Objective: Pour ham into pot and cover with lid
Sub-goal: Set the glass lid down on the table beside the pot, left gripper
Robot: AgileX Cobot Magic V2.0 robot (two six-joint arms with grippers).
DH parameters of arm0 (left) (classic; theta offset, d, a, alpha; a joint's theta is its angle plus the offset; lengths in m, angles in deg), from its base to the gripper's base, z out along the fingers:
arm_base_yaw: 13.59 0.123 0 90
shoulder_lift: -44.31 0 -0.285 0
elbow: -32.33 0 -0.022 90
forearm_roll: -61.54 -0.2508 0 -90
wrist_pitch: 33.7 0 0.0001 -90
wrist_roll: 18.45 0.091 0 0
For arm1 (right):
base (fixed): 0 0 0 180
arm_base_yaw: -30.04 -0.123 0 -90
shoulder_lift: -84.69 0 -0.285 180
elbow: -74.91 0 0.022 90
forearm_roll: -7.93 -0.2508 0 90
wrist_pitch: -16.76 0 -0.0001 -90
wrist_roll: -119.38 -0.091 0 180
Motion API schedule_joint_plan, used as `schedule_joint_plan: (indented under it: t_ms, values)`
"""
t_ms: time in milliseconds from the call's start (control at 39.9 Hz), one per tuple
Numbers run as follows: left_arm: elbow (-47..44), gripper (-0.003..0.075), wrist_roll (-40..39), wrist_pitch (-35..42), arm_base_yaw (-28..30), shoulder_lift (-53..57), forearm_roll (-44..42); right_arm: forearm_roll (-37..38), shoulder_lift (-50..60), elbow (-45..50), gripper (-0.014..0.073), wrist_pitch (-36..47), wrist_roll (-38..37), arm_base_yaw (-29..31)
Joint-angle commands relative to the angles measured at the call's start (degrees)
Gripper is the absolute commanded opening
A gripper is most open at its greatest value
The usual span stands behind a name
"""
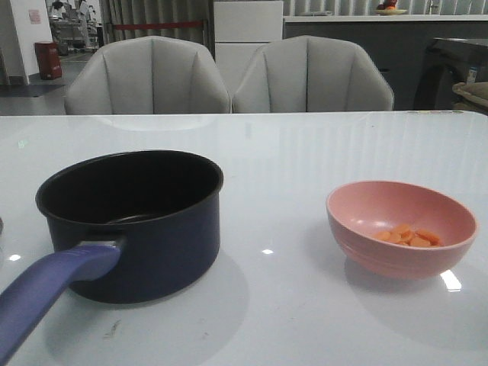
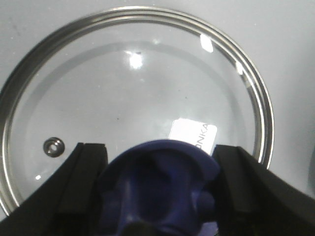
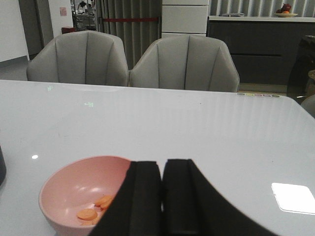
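Front view: the pot [image 1: 133, 221] stands on the white table [image 1: 305, 152] at the left, upright, its black inside showing no ham, its handle [image 1: 53, 293] running toward the near left corner. Well apart from it on the right sits a pink bowl [image 1: 402, 226] with the ham [image 1: 409, 235] as a small heap of orange slices on its bottom. 2 grey chairs [image 1: 229, 76] stand behind the table. Neither arm shows here.

Left wrist view: the lid [image 2: 133, 98] lies flat on the table, steel rim all round, a small vent hole [image 2: 53, 146] in the glass and a white label near the knob [image 2: 160, 189]. The left gripper [image 2: 160, 187] has its fingers [image 2: 83, 177] spread, 1 on each side of the knob; whether the pads press it I cannot tell.

Right wrist view: the right gripper [image 3: 162, 196] has its 2 black fingers [image 3: 142, 196] pressed together with only a thin slit between them, holding nothing. The bowl [image 3: 74, 189] with ham [image 3: 93, 209] lies just beside and below the fingers. The chairs [image 3: 133, 59] stand beyond the table.
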Motion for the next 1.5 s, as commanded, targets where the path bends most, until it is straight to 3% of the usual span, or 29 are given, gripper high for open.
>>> schedule_joint_plan:
  t_ms: [0,100,226,502,878,1053,1354,1479]
  values:
    - [1.3,0.0421,1.1,0.9,-1.1,1.2,1.8,0.5,1.1,0.5,0.0150,4.8,0.2,0.3]
    - [1.4,0.0535,1.1,1.5,-2.5,0.8,0.8,0.5,1.1,0.5,0.0150,4.8,0.2,0.3]
    - [1.8,0.0606,1.1,2.3,-4.9,0.8,-1.3,0.5,1.1,0.5,0.0150,4.8,0.2,0.3]
    - [2.2,0.0608,1.1,1.3,-7.6,2.0,-4.9,0.5,1.1,0.5,0.0150,4.8,0.2,0.3]
    - [2.1,0.0608,1.1,-0.3,-7.6,11.5,-6.3,0.5,1.1,0.5,0.0150,4.8,0.2,0.3]
    - [-1.2,0.0608,1.1,3.7,-7.7,22.0,-6.3,0.5,1.1,0.5,0.0150,4.8,0.2,0.3]
    - [-15.9,0.0608,1.1,19.1,-8.3,48.1,-6.2,0.5,1.1,0.5,0.0150,4.8,0.2,0.3]
    - [-23.3,0.0608,1.1,26.1,-11.1,59.1,-6.3,0.5,1.1,0.5,0.0150,4.8,0.2,0.3]
